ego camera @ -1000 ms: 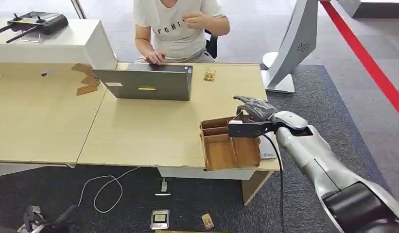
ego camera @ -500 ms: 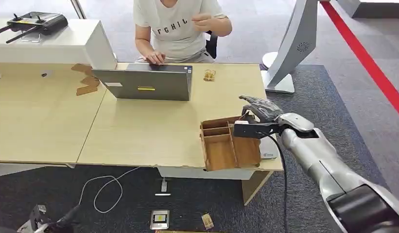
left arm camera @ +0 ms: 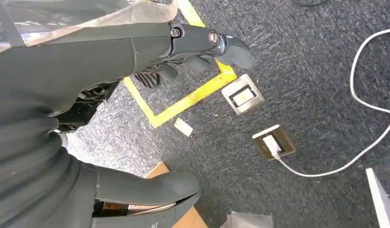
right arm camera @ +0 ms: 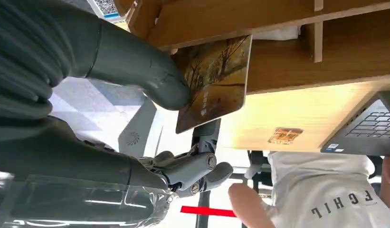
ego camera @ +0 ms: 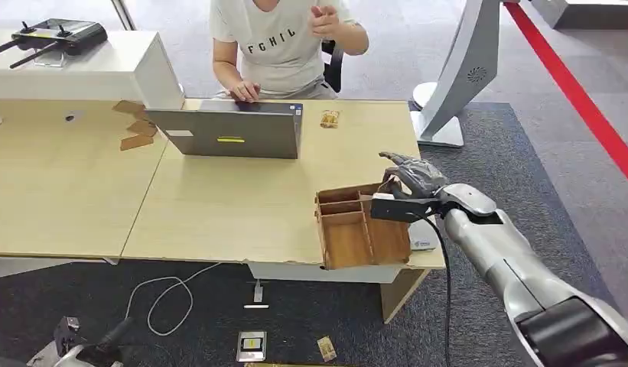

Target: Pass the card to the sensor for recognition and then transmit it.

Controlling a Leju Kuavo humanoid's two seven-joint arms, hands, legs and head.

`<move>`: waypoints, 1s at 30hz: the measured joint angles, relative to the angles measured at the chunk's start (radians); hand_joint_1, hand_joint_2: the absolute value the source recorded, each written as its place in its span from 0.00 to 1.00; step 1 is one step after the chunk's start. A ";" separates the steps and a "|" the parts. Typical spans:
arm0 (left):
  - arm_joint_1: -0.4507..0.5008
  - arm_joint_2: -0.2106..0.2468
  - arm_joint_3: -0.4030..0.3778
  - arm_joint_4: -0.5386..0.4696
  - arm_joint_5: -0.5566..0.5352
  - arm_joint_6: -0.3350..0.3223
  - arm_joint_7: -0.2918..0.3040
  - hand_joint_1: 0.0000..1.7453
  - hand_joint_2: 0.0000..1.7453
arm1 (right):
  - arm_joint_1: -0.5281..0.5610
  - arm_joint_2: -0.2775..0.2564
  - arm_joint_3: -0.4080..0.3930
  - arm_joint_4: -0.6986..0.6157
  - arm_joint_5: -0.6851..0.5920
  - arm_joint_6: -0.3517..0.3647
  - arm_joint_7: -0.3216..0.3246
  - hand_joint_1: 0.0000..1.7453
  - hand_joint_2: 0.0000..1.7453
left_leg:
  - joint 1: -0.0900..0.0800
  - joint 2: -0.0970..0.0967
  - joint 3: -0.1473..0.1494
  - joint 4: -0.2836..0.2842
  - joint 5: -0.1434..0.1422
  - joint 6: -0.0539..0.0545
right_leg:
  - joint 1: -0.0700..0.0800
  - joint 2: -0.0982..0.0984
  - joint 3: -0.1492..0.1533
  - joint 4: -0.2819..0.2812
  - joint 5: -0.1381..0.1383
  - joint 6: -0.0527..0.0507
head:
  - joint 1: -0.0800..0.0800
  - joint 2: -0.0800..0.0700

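Note:
My right hand (ego camera: 412, 186) hovers over the right side of the wooden divided tray (ego camera: 349, 237) at the table's near right corner. In the right wrist view its thumb (right arm camera: 140, 71) and a finger pinch a card (right arm camera: 216, 80) printed with a golden-brown tree picture, held close to the tray's wall (right arm camera: 259, 19). A small white reader (ego camera: 423, 237) lies on the table just right of the tray, partly under my forearm. My left hand (left arm camera: 136, 114) hangs over the carpet, fingers apart, holding nothing.
A person (ego camera: 284, 42) sits behind an open grey laptop (ego camera: 226, 131), one hand raised. A second card (ego camera: 330, 118) lies beside the laptop. A white box (ego camera: 89, 69) carries a controller at far left. A white kiosk base (ego camera: 448, 92) stands right. A cable (ego camera: 161, 294) and sockets lie on the floor.
My right hand with the card has drifted slightly right and down over the tray's right side. The person's free hand has risen higher.

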 joint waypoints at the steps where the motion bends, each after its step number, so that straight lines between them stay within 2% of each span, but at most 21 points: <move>1: -0.001 0.000 0.000 0.000 -0.002 0.000 -0.001 0.00 1.00 | 0.001 0.000 -0.001 0.000 -0.001 0.000 0.000 1.00 1.00 | 0.000 0.000 0.000 0.000 0.000 0.000 | 0.000 0.000 0.000 0.000 0.000 0.000 | 0.000 0.000; 15: -0.030 -0.019 -0.005 0.000 -0.011 0.021 0.004 0.00 1.00 | 0.008 -0.011 -0.008 0.007 -0.005 -0.055 -0.028 1.00 1.00 | 0.000 0.000 0.000 0.000 0.000 0.000 | 0.000 0.000 0.000 0.000 0.000 0.000 | 0.000 0.000; 30: -0.041 -0.028 -0.007 0.000 -0.023 0.032 0.014 0.00 1.00 | -0.091 -0.032 -0.008 -0.001 0.018 -0.048 -0.034 1.00 1.00 | 0.000 0.000 0.000 0.000 0.000 0.000 | 0.000 0.000 0.000 0.000 0.001 0.000 | 0.000 0.000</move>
